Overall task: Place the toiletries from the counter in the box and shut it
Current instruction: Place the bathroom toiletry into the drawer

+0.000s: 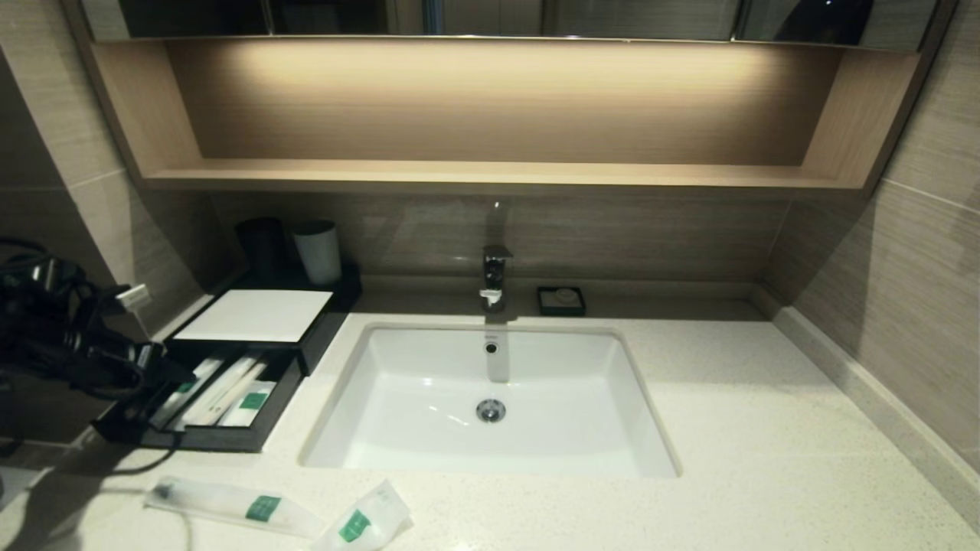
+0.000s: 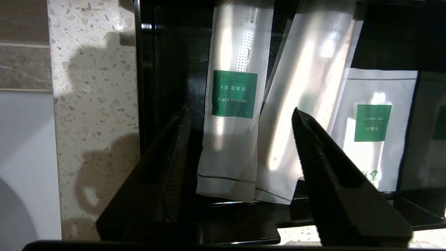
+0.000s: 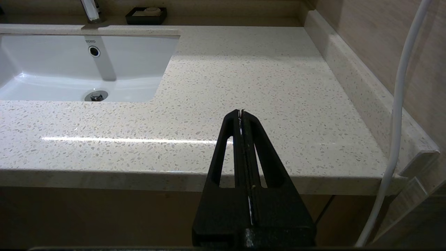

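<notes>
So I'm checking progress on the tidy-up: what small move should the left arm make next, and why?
Probably lift the left gripper out of the drawer and swing toward the long sachet on the counter. Its fingers stand open above sachets already in the drawer, holding nothing, while that one and a short sachet lie outside.

head high over sink (image 1: 490,398); left wrist close above drawer (image 2: 167,69); right wrist low, shares sink.

A: Box (image 1: 256,315) left of the sink (image 1: 490,402), drawer (image 1: 222,438) pulled out in front; three sachets (image 1: 222,394) side by side inside.
B: And on the counter (image 1: 766,428)?
A: Two sachets (image 1: 233,506) at the front edge, before the drawer; soap dish (image 1: 561,301) behind the sink.
</notes>
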Robot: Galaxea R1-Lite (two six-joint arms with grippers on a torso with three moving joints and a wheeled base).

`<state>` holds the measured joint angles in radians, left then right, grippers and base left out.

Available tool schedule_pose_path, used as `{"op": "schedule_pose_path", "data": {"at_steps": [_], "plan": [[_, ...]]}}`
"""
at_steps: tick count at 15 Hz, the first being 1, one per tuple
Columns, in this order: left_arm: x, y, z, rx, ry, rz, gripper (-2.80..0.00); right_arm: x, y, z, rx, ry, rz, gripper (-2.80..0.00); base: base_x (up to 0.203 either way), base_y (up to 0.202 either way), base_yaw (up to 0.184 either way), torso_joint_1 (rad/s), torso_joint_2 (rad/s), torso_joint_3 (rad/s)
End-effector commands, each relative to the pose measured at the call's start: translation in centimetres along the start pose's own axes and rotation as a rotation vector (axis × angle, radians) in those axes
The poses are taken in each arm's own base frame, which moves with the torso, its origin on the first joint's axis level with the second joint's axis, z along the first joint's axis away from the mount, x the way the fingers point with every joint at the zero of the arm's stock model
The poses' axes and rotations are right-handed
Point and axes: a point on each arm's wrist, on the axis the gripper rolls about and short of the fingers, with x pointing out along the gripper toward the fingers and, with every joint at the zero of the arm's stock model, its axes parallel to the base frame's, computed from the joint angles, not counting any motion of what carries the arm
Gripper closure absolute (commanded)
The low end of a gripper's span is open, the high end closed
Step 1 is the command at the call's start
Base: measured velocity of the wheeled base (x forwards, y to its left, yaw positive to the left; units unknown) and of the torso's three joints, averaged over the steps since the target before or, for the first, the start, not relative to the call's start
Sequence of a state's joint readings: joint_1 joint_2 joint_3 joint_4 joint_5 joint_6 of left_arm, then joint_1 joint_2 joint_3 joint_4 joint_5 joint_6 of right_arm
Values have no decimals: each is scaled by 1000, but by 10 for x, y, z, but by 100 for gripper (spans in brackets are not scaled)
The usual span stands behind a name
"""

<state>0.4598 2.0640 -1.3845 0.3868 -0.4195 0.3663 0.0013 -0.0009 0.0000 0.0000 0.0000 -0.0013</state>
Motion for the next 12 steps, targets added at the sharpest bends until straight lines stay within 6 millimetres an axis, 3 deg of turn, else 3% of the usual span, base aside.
{"op": "schedule_pose_path", "data": {"at_steps": [1,4,11,12], "plan": [[-9,-3,3,10,-22,4,-280,0,0,0,0,2,0,0,0,0,0,0,0,0],[-22,-7,6,20,-53,13,-280,0,0,0,0,2,0,0,0,0,0,0,0,0],[-75,-33,8,61,-163,29,-280,0,0,0,0,2,0,0,0,0,0,0,0,0],[-81,-37,5,66,-171,29,0,0,0,0,0,2,0,0,0,0,0,0,0,0]]}}
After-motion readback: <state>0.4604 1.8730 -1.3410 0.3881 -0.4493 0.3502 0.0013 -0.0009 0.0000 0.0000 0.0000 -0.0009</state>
